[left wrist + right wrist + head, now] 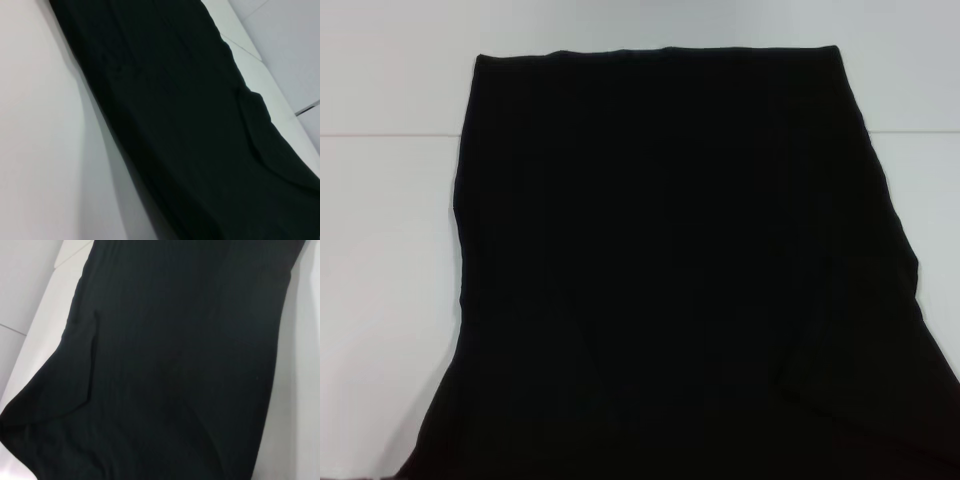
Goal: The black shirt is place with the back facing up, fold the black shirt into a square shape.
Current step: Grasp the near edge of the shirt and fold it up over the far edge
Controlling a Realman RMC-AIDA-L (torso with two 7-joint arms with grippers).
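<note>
Neither hand shows in any of my views right now, so I can't tell whether either one is released, clenched or grasping cloth. Both wrist cameras look down on fabric, so I judge both arms are hanging somewhere over the garment.

The black shirt [680, 270] fills most of the head view. It lies flat on the white table [380, 300], plain black side up, no print showing. Its far hem runs straight along the far part of the table, and the body widens as it comes toward the near edge, where it runs out of my picture. So the long axis runs far-to-near, straight away from me.

On my right side a flap of cloth is turned over the body toward the near right corner; its diagonal edge [820, 330] shows faintly. The left wrist view catches that flap [260, 125] too, and the right wrist view shows a crease [92, 340] down that side.

My call: the shirt sits centred between both arms, neither clearly nearer. Bare table flanks it left and right.
</note>
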